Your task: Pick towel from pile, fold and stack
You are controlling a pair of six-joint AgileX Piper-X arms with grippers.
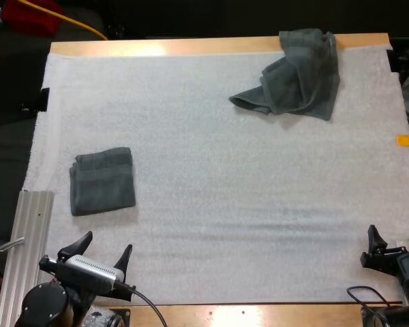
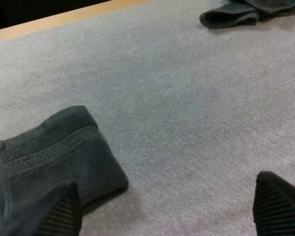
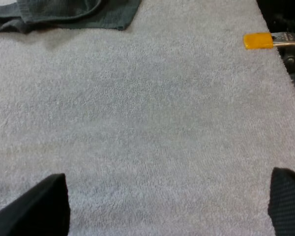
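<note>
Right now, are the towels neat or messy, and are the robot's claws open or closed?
Crumpled towel: messy heap, nothing touching it.
Folded towel: folded flat, lying free.
Left gripper: open, empty.
Right gripper: open, empty.

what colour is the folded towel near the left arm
Dark grey-green, with a woven band across the folded towel; the left wrist view shows it best.

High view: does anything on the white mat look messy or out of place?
Only the crumpled dark grey-green towel at the far right of the white mat: it is bunched up, and its far edge spills over onto the wooden table. The folded dark grey-green towel at the near left lies flat and tidy.
</note>
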